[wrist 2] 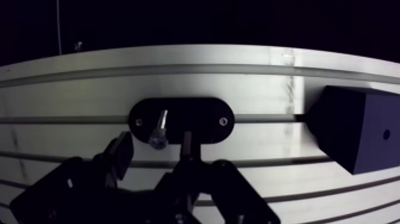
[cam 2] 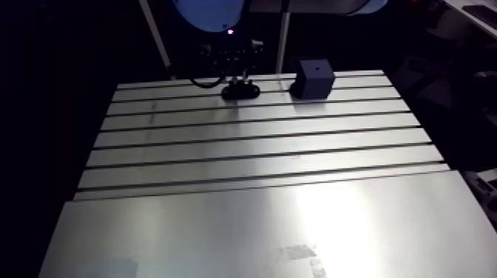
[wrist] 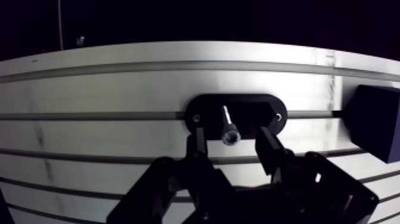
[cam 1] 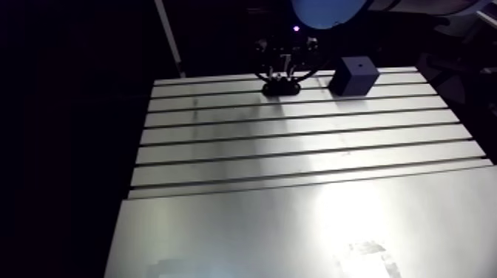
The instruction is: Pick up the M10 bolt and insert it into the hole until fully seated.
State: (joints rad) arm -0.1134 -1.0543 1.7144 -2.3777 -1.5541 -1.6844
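The gripper [wrist: 232, 143] hangs spread over the black oval holder [wrist: 262, 107] at the far edge of the table [cam 1: 296, 222]. It straddles the M10 bolt [wrist: 228, 126] propped upright for pinching, apparently untouched. The block [cam 1: 353, 75] with its hole waits just right.

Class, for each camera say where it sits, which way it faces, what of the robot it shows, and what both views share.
Arm view: on the arm's upper link, looking down across the slotted table toward its far edge; shows a blue joint cap and the gripper.
Wrist view: on the wrist, looking down past the open fingers at the bolt on a black oval plate.
Shared: that plate, the dark block, the table.
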